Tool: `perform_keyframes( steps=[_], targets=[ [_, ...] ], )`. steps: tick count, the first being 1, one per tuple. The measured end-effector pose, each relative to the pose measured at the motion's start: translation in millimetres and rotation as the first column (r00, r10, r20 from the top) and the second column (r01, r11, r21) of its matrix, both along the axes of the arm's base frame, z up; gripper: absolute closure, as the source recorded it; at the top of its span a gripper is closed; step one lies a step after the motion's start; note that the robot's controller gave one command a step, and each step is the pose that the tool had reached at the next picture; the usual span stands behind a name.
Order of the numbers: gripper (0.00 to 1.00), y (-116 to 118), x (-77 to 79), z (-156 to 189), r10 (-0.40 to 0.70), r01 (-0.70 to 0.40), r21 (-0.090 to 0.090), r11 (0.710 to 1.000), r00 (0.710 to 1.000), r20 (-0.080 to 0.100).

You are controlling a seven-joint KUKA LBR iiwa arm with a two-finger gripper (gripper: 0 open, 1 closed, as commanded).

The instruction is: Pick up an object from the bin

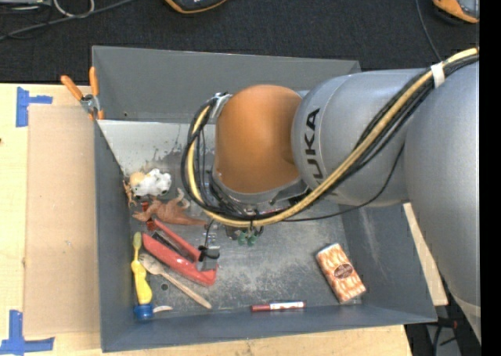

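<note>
Nearest the camera, a red-and-white pen (277,307) lies along the front wall of the grey bin (235,73), well apart from everything else. A yellow brush with a blue end (140,280) stands in the left front corner, and an orange patterned packet (340,272) sits alone on the right.

Further in, on the left, the gripper (210,251) hangs at the right end of a red two-armed tool (176,259), which lies slantwise beside a wooden stick (184,290). This red tool is the piece I judge to be in hand. I cannot tell whether the pincer is apart or together, nor whether it is touching the tool.

To do this step well, I would set the pincer square across one red arm, clear of the stick alongside. I would close only once low enough, then lift straight so that the brush beside it is not dragged.

Beyond lie a brown thing (168,212) and a white toy (153,182). The arm's orange cover (254,139) hides the floor to their right.
</note>
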State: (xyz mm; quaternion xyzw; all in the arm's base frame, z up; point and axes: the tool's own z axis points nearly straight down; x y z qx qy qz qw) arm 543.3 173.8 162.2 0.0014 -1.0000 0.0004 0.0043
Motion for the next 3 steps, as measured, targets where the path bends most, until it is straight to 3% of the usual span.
perform_keyframes(
  steps=[1,2,3],
  targets=[
    [0.00,-0.8,2.1,3.9,-0.004,0.004,0.001,1.000,1.000,0.007],
    [0.00,-2.7,-15.1,-43.9,0.068,-0.068,0.002,0.998,0.998,0.008],
    [0.00,-2.3,-33.6,-65.7,-0.035,0.035,0.002,0.999,0.999,0.011]
  ],
)
